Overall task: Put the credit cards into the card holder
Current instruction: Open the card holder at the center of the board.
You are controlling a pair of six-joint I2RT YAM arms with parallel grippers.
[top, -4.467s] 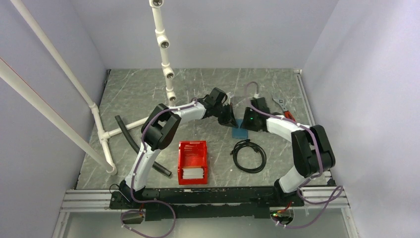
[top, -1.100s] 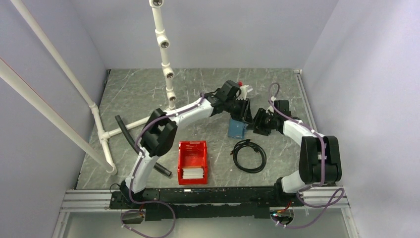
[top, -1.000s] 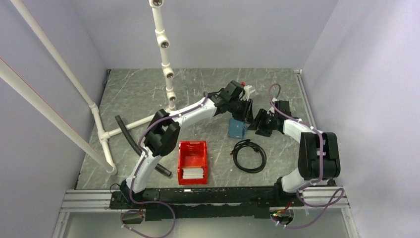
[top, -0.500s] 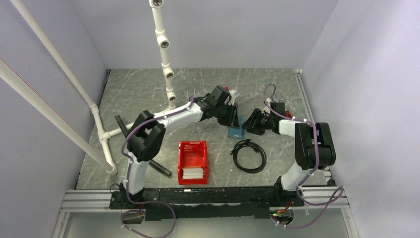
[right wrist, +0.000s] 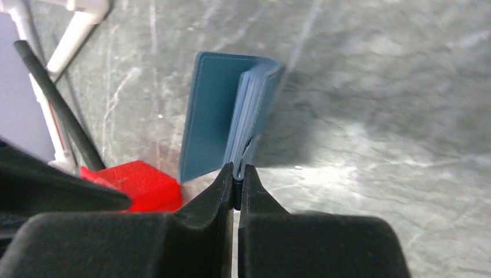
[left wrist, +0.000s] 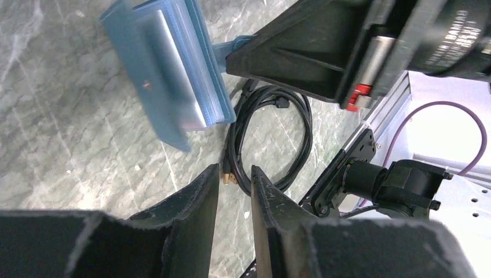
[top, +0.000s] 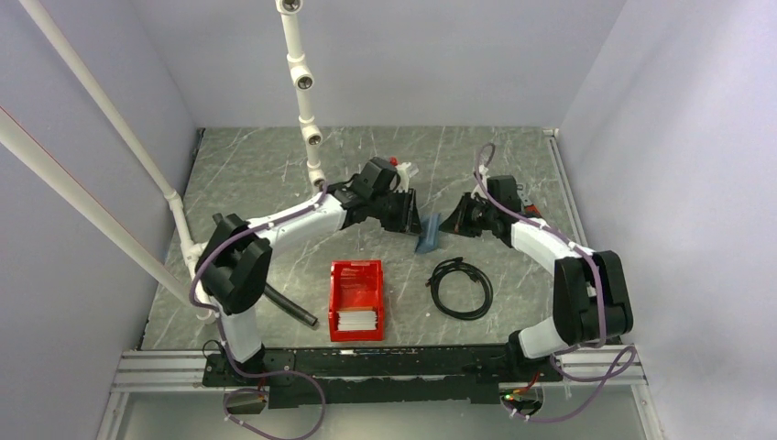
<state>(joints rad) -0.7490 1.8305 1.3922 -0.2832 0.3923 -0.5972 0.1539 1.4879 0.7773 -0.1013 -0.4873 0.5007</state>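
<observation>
The card holder (right wrist: 223,113) hangs in the air with its covers partly open, right at the tip of your right gripper (right wrist: 237,184). That gripper's jaws are pinched tight on the rim of one light blue inner leaf. The holder sits just ahead of your left gripper (left wrist: 234,223) and clear of it; those jaws stand a narrow slit apart with nothing between them.

White lettering rings the camera lens (left wrist: 457,35) on the right wrist, too small for you to read.

The credit cards (top: 355,321), a whitish stack, lie in the red bin (top: 356,278), well behind both grippers toward the arm bases. A coiled black cable (top: 461,287) lies near the right gripper, on its base side.

Everything but the card holder rests on a grey marbled tabletop (top: 257,174) between pale lilac walls (top: 660,137). A white PVC pipe frame (top: 305,82) stands off to the left gripper's left.
</observation>
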